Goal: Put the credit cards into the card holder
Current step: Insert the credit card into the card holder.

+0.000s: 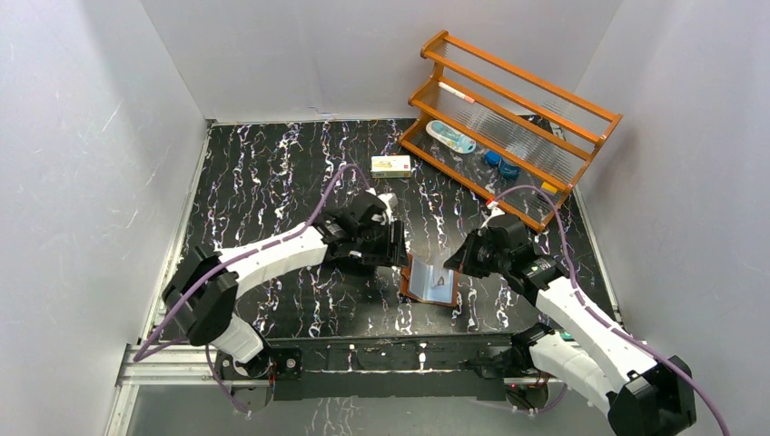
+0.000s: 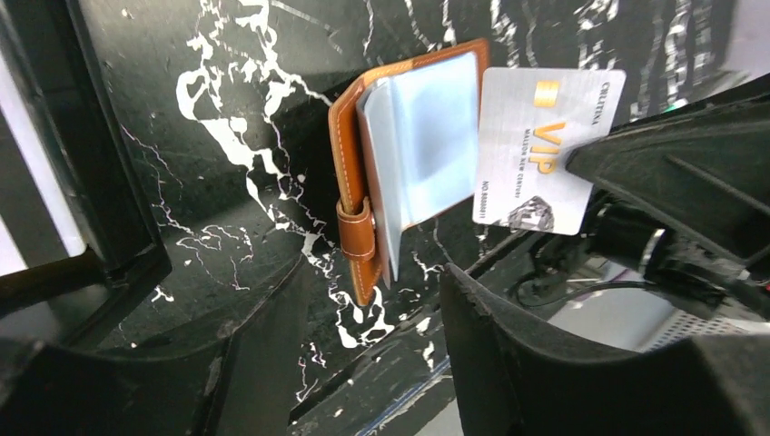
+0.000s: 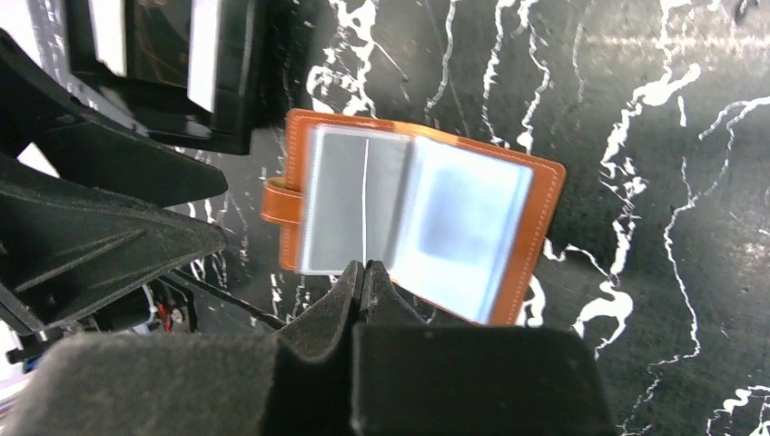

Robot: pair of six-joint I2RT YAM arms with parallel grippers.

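While both my arms reach low across the table [image 1: 272,182] and meet mid-way, my right pincer [image 3: 365,274] is pinched tight on the edge of a silver VIP credit card [image 2: 536,150]. It holds the card over the card holder [image 1: 429,280], which lies open on the table. My left pincer [image 1: 397,245] hangs just beside the holder, jaws well apart, gripping nothing.

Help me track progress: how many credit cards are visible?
1. A white VIP card is pinched in the right gripper, beside the open wallet. Others may be hidden in its pockets.
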